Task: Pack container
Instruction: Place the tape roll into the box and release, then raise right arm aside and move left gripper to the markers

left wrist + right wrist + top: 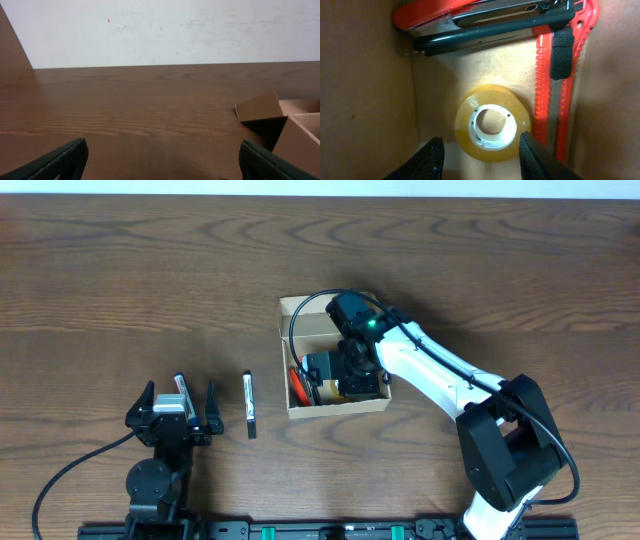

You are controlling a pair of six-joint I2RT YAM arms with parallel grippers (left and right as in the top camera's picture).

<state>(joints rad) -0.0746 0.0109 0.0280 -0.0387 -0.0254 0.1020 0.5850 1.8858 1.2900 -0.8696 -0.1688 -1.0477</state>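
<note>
While the container (310, 323) is cardboard, round amber tape (465, 112) lies inside.

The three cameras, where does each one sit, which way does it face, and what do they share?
Overhead: above the table, looking straight down; shows both arms, the right gripper inside the container.
Left wrist: low over the table, facing the far wall; its open fingers at the bottom corners.
Right wrist: looking down into the container at a tape roll and red cutter; its fingers straddle the roll.
Shared: all three show the container.
</note>
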